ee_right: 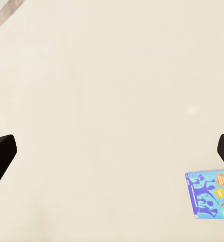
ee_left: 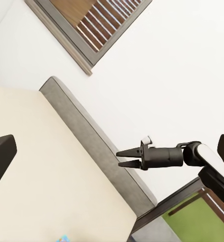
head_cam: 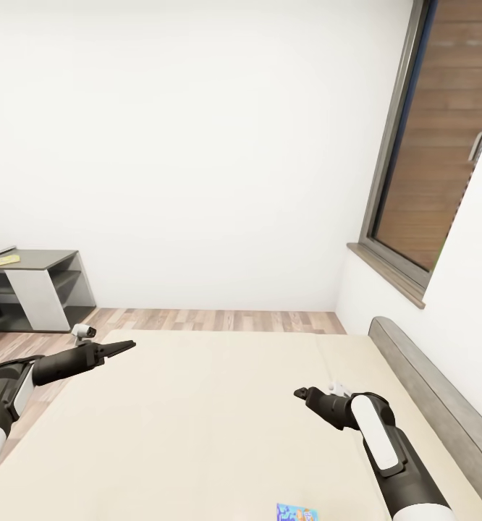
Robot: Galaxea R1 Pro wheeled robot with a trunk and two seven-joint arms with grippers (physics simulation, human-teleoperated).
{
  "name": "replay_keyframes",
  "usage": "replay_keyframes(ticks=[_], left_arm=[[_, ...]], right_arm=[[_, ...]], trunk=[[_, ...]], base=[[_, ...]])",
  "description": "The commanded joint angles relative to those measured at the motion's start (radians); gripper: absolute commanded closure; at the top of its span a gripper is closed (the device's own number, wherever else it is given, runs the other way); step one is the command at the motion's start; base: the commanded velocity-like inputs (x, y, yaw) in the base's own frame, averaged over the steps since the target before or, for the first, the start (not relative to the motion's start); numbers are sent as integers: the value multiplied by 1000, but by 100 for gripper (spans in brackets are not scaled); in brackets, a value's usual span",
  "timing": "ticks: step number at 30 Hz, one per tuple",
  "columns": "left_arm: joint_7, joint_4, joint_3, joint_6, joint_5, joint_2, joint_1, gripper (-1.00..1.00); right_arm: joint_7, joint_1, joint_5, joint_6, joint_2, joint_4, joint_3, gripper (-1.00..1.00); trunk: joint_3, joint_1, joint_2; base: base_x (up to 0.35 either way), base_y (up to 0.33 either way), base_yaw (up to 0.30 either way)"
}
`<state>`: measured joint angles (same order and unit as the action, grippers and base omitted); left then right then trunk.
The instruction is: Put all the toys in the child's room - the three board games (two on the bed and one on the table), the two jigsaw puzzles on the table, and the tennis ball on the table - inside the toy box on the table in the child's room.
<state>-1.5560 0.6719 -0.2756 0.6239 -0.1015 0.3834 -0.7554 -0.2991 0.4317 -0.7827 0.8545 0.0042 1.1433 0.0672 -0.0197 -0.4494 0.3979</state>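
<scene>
Cream bed [head_cam: 197, 420] carries 1 blue board game [head_cam: 297, 513].

Ahead of me a plain white wall [head_cam: 197, 145] fills most of the room. To my right a window [head_cam: 444, 130] with a grey frame looks onto brown wooden slats, and a wooden sill [head_cam: 386, 273] runs under it. Below the wall lies a strip of wood-plank floor [head_cam: 219, 320]. A grey curved headboard [head_cam: 436, 398] rises along the right edge of the cream mattress; from my left wrist I see that headboard [ee_left: 97, 136] running against the white wall.
</scene>
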Motion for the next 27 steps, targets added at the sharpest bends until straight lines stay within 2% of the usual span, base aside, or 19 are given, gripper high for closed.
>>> replay_keyframes(ticks=[1,27], left_arm=[[-4,0,0,11,0,0,-1,-100],[-4,0,0,11,0,0,-1,-100]], right_arm=[[-9,1,-10,3,0,1,1,-100],[-9,1,0,2,1,1,1,-100]], trunk=[[-2,-1,2],[-2,-1,2]], base=[[-3,-2,0],[-8,0,0]])
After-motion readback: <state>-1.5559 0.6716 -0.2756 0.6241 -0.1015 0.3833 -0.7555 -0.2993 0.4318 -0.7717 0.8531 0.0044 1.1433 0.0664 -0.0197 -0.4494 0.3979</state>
